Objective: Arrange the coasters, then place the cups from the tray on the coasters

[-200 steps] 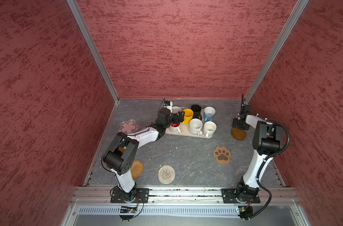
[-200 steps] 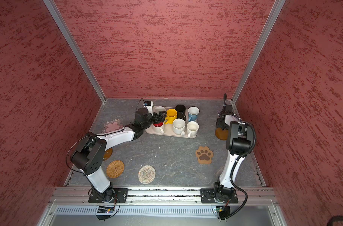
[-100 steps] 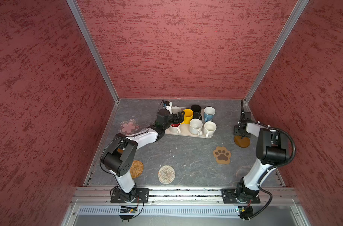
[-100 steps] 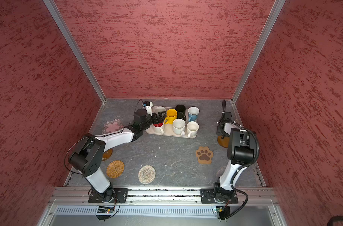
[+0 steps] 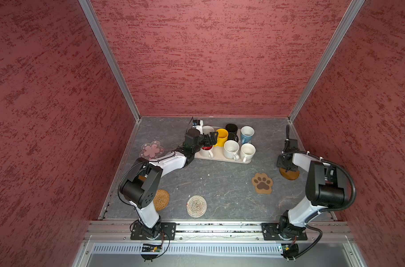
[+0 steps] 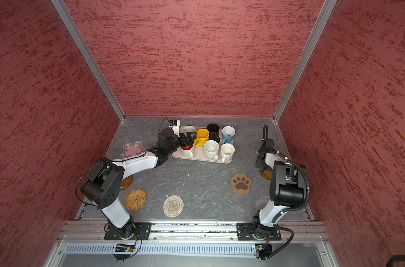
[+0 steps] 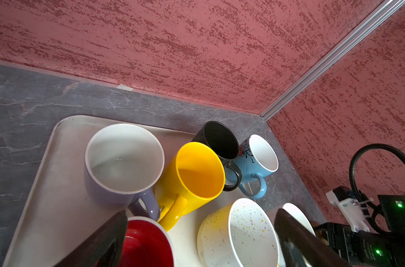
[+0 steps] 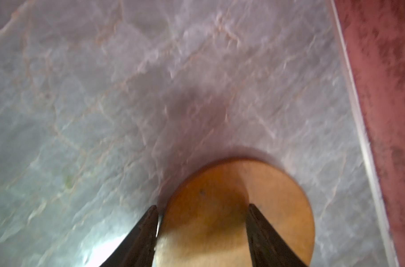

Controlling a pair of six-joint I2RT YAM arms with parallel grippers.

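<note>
Right claw [image 8: 202, 207] part-open astride the disc [image 8: 277, 196], on the tabletop [image 8: 104, 92] by the wall [image 8: 386, 92]. I'd press lightly and drag slowly. Left claw [image 5: 210, 138] wide above the tray [image 7: 46, 185] mugs [image 7: 197, 171]; avoid their rims.

- The cups [image 5: 231, 148] stand close-packed on the tray [image 5: 222, 160], with little room between them.
- My left gripper [image 5: 212, 138], jaws wide, hangs over the red-lined mug [image 7: 146, 242], the yellow mug [image 7: 197, 171] just ahead.
- Bare table [image 5: 210, 182] between tray and woven mats [image 5: 196, 206]: my widest lane.
- At right, the wall [image 8: 386, 115] stands near my right gripper [image 8: 202, 205]; the paw coaster [image 5: 262, 183] lies flat on its other side.
</note>
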